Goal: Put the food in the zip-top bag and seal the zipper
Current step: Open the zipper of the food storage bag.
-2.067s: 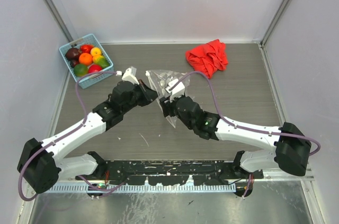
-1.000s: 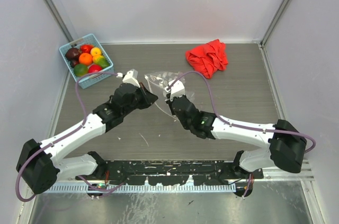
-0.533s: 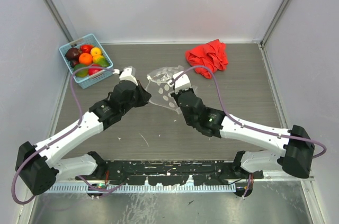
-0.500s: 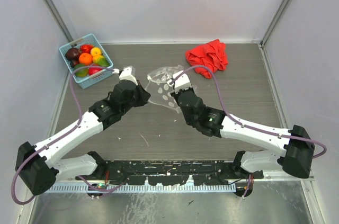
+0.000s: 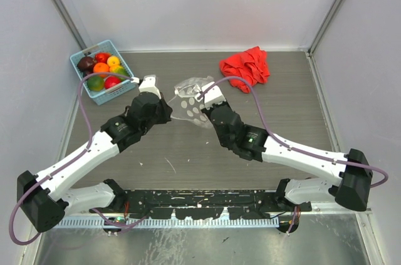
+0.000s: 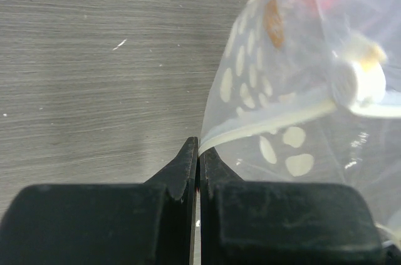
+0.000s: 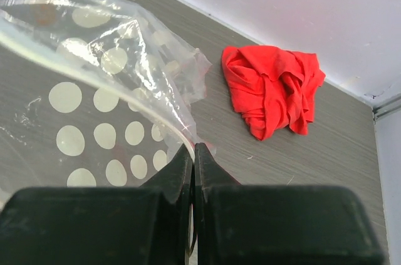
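Note:
The zip-top bag (image 5: 190, 98), clear with white dots, hangs stretched between my two grippers near the table's middle. My left gripper (image 5: 168, 109) is shut on the left end of the zipper (image 6: 269, 121); its tips (image 6: 198, 146) pinch the strip. At the opposite end, my right gripper (image 5: 205, 112) is shut on the bag's top edge (image 7: 193, 147), with the dotted bag (image 7: 94, 127) spreading to its left. The food (image 5: 100, 71), round toy fruits in red, orange, green and dark purple, lies in the basket, away from both grippers.
A light blue basket (image 5: 91, 50) holding the fruits stands at the back left, near the left wall. A crumpled red cloth (image 5: 245, 67) lies at the back right, also in the right wrist view (image 7: 272, 89). A purple cable loops beside the basket.
The right gripper has moved towards the back of the table with the bag. The right gripper has closed on the bag's edge, and the bag is now stretched between them.

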Robot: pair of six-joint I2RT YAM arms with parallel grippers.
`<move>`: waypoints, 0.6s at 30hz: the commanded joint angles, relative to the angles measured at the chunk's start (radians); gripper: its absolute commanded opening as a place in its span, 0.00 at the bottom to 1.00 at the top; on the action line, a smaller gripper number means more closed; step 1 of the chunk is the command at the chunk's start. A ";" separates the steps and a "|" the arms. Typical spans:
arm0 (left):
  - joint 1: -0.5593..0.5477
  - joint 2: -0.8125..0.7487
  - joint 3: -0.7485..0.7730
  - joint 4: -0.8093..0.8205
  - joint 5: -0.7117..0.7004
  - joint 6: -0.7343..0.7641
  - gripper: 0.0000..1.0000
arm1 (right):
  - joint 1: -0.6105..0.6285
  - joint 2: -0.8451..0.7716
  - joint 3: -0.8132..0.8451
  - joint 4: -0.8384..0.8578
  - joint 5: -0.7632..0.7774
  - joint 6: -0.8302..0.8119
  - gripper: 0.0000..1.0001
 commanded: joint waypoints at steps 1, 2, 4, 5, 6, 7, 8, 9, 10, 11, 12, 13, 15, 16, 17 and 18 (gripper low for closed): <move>0.002 -0.028 0.004 0.063 0.085 -0.004 0.00 | 0.001 0.062 0.035 0.018 -0.005 0.030 0.03; 0.003 -0.027 -0.002 0.075 0.104 -0.013 0.00 | 0.001 0.075 0.034 0.022 -0.009 0.037 0.03; 0.002 -0.021 -0.011 0.091 0.131 -0.027 0.00 | 0.001 0.099 0.034 0.032 -0.020 0.049 0.06; 0.003 -0.016 -0.012 0.095 0.143 -0.033 0.00 | 0.001 0.109 0.035 0.036 -0.024 0.053 0.10; 0.002 -0.014 -0.015 0.097 0.151 -0.037 0.00 | 0.001 0.119 0.037 0.035 -0.029 0.057 0.14; 0.003 -0.013 -0.015 0.097 0.159 -0.042 0.00 | 0.001 0.127 0.040 0.035 -0.034 0.059 0.16; 0.004 -0.013 -0.016 0.100 0.168 -0.046 0.00 | 0.002 0.134 0.042 0.035 -0.038 0.062 0.18; 0.002 -0.014 -0.016 0.104 0.177 -0.049 0.00 | 0.001 0.141 0.045 0.035 -0.045 0.065 0.21; 0.003 -0.018 -0.017 0.106 0.182 -0.051 0.00 | 0.001 0.147 0.049 0.036 -0.053 0.069 0.23; 0.003 -0.020 -0.018 0.107 0.187 -0.052 0.00 | 0.001 0.152 0.052 0.038 -0.062 0.072 0.26; 0.002 -0.025 -0.017 0.108 0.191 -0.053 0.00 | 0.001 0.157 0.054 0.047 -0.073 0.074 0.29; 0.002 -0.027 -0.017 0.109 0.193 -0.054 0.00 | 0.000 0.162 0.056 0.055 -0.087 0.073 0.32; 0.003 -0.034 -0.018 0.110 0.198 -0.056 0.00 | -0.001 0.179 0.067 0.069 -0.115 0.072 0.36; 0.003 -0.037 -0.017 0.110 0.200 -0.056 0.00 | -0.001 0.191 0.076 0.073 -0.123 0.071 0.38; 0.002 -0.039 -0.018 0.109 0.200 -0.057 0.00 | 0.000 0.202 0.086 0.076 -0.129 0.071 0.42; 0.002 -0.042 -0.017 0.109 0.202 -0.057 0.00 | -0.001 0.214 0.096 0.078 -0.138 0.070 0.46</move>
